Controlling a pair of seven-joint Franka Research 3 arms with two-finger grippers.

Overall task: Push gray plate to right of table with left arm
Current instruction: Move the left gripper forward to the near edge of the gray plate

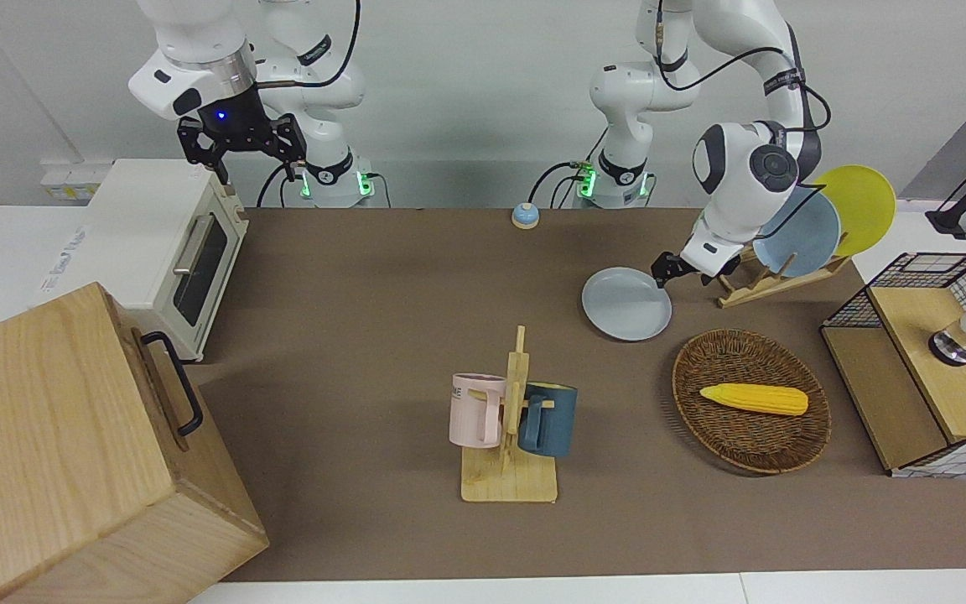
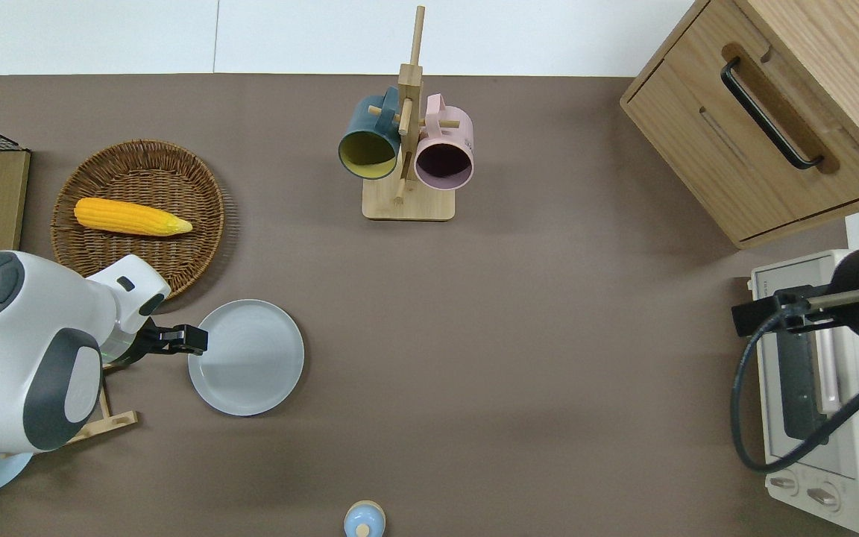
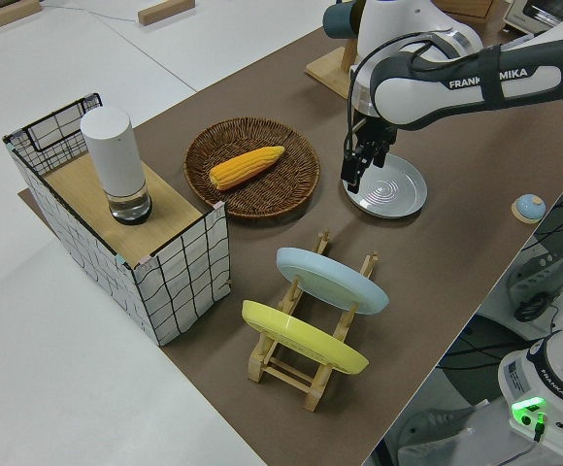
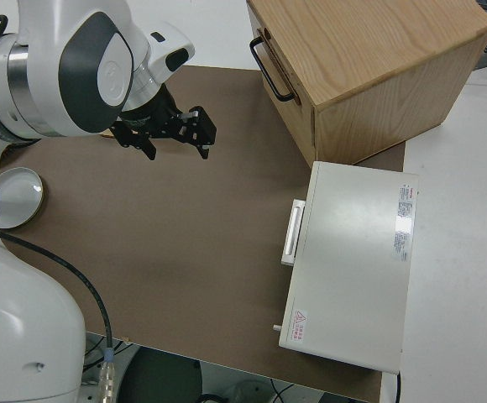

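Contact point: the left gripper [image 2: 192, 339] sits low at the rim of the gray plate [image 2: 246, 357], on the plate's edge that faces the left arm's end of the table. In the left side view the gripper [image 3: 355, 165] points down at that same rim. Whether its fingers are parted or closed cannot be told from any view, and actual touch with the rim cannot be confirmed.

The left arm [image 1: 747, 180] bends down from its base over the wooden plate rack [image 1: 750, 278]. The rack holds a sky-blue plate [image 1: 806, 231] and a yellow plate [image 1: 862, 201], both standing on edge.

The gray plate lies flat on the table [image 2: 519, 373], toward the left arm's end. A wicker basket [image 2: 168, 257] with a corn cob [image 2: 131, 216] in it lies just beside the plate, farther from the robots. A wire-sided crate [image 3: 180, 262] with a white cylinder [image 3: 114, 160] on its wooden top stands at the table end next to the basket.

Near the table's middle, farther from the robots, a wooden mug rack [image 2: 407, 201] carries a dark blue mug [image 2: 366, 145] and a pink mug [image 2: 444, 155]. A small blue knob [image 2: 364, 520] rests at the table edge nearest the robots.

The right arm is parked; its gripper [image 1: 241, 143] has its fingers spread apart. A white toaster oven [image 1: 166, 252] and a wooden cabinet [image 1: 72, 453] occupy the right arm's end of the table.
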